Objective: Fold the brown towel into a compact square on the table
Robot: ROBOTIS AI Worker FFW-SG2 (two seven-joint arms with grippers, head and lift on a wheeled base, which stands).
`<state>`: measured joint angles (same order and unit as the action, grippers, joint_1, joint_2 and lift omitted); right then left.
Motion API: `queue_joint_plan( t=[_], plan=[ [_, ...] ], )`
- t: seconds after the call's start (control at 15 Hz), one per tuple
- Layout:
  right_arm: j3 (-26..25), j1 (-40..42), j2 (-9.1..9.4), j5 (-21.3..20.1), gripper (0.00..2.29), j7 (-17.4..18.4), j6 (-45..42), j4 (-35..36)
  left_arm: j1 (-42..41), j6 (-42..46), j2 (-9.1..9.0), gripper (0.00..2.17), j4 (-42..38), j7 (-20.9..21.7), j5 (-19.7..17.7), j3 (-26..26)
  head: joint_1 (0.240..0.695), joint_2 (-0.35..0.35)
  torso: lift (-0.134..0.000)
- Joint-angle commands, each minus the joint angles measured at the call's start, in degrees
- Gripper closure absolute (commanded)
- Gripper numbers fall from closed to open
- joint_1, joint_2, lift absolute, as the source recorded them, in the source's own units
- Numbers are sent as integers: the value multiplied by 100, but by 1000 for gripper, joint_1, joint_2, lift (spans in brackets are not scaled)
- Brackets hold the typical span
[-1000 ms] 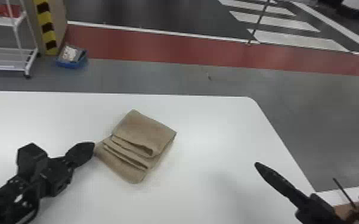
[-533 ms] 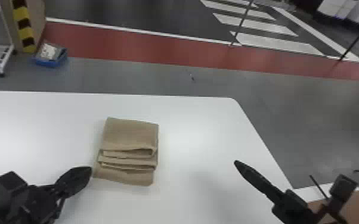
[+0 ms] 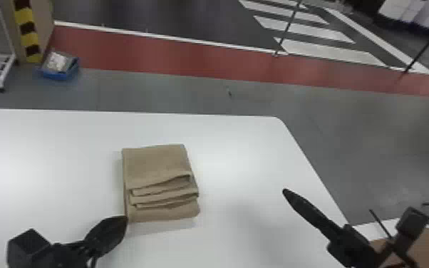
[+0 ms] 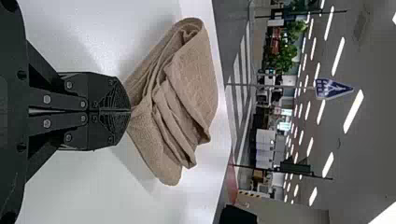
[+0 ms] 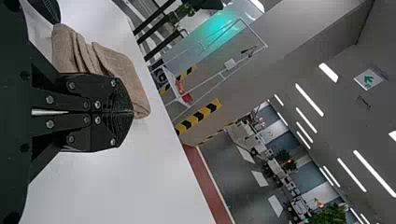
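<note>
On a white, smooth-topped desk [image 3: 242, 142], the brown, soft-woven towel [image 3: 156, 164] lay as a thick, squarish bundle, inward from the far edge and well to the left of the far right corner. Its smooth panel sat toward the far edge, while uneven layers stepped out toward the near edge, the side where the square looked least tidy. My black, flat-fingered left gripper [image 3: 124, 218], its fingers closed together, was placed low at the bundle's near left corner, a position suited, I judged, to nudging or steadying that corner and squaring the outline. Whether a thin bit of cloth was caught between its tips, I could not tell. My matching black right gripper [image 3: 285, 191], also closed and empty, hung apart from the bundle toward the desk's right edge, which left room for the left to work. The folding appeared nearly complete; a rough push could have spread the loose layers.
</note>
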<state>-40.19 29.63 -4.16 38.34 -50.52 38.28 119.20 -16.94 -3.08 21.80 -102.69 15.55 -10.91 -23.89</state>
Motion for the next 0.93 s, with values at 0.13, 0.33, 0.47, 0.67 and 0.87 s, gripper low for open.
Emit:
queue_joint_plan(
  t=[0.13, 0.33, 0.47, 0.67, 0.87],
  plan=[
    [424, -204, -32, -415, 1781, 464, -123, 156, -424, 171, 9, 1585, -920, -632, -96, 869, 695, -350, -125],
    [1277, -538, -49, -1496, 1136, 1264, -123, 473, -433, 13, -44, 147, -1368, -1388, -96, 1141, 695, -299, -125],
    [1787, -626, -49, -1997, 144, 1650, -123, 798, -424, 452, -79, -1, -1509, -1977, 98, 1167, 695, -241, -125],
    [2393, -643, -49, -2331, 6, 2433, -35, 1290, -556, 681, -132, 26, -1904, -2188, 151, 1598, 695, -135, -125],
    [3105, -432, -5, -2657, 26, 3276, -492, 1563, -776, 382, -369, 56, -2291, -2267, 168, 1712, 695, -79, -125]
  ],
)
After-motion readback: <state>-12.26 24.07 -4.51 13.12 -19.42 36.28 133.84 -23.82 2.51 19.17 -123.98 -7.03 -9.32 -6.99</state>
